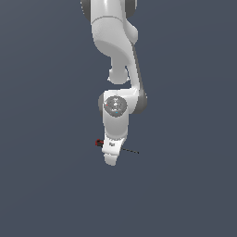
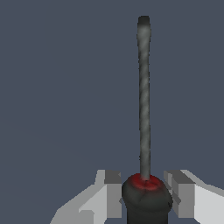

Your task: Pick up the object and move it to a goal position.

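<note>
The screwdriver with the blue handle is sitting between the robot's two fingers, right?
Not quite: the screwdriver handle is red and black, not blue, as the wrist view shows. It does sit between the two fingers of the gripper.

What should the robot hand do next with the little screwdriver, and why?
Probably close the fingers. In the wrist view the screwdriver handle sits between the gripper fingers, with small gaps on both sides, so it looks lined up but not yet squeezed. Lifting should come after.

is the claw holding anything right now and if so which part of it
The claw has its fingers on either side of the screwdriver handle, close against it. A firm grip cannot be confirmed.
</note>
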`<action>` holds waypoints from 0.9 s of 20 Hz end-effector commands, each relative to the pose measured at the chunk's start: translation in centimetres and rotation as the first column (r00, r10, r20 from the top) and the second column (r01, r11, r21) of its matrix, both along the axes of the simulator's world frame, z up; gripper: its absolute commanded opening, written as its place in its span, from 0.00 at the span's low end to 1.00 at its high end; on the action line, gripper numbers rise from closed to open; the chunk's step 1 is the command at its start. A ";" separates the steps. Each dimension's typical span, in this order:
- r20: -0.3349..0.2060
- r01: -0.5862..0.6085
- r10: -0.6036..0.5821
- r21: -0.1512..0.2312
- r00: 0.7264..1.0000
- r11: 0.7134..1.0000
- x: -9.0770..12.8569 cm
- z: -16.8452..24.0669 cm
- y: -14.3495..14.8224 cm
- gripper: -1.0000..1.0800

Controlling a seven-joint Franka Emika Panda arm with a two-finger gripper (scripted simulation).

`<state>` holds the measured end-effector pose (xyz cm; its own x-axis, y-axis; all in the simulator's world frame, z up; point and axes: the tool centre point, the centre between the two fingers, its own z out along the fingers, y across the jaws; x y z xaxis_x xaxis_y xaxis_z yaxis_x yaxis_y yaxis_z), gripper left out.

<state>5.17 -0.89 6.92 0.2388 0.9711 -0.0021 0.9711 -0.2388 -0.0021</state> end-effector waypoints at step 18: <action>0.002 -0.002 0.002 -0.002 1.000 1.000 -6.5 17.0 16.3 0.00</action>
